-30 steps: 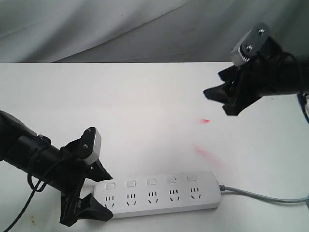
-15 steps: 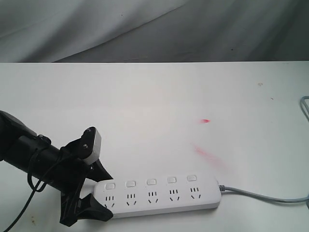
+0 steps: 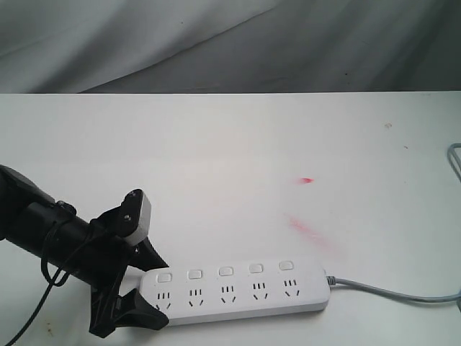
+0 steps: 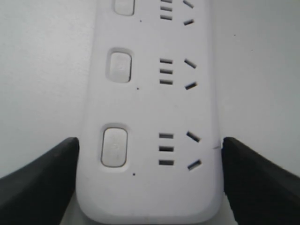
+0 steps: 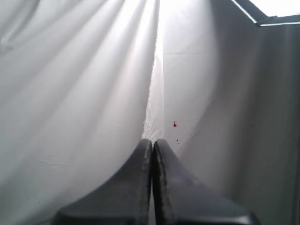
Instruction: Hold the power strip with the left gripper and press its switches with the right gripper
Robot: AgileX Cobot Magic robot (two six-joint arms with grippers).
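Observation:
The long white power strip (image 3: 238,308) lies near the table's front edge, its row of switches (image 3: 225,272) on the far side of the sockets. My left gripper (image 3: 155,294) is shut on the strip's left end, one black finger against each long side. In the left wrist view the strip (image 4: 150,192) fills the span between the fingers (image 4: 42,187), with the end switch (image 4: 114,147) showing. My right gripper (image 5: 152,143) is shut on nothing and faces a grey cloth; it is out of the exterior view.
The strip's grey cord (image 3: 389,292) runs off to the right edge. Red smears (image 3: 306,229) mark the white tabletop (image 3: 216,158). Another cable loop (image 3: 454,155) shows at the right edge. A grey curtain (image 3: 216,43) hangs behind.
The right gripper, at the upper right a second ago, has left the exterior view. The left gripper and the power strip have not moved.

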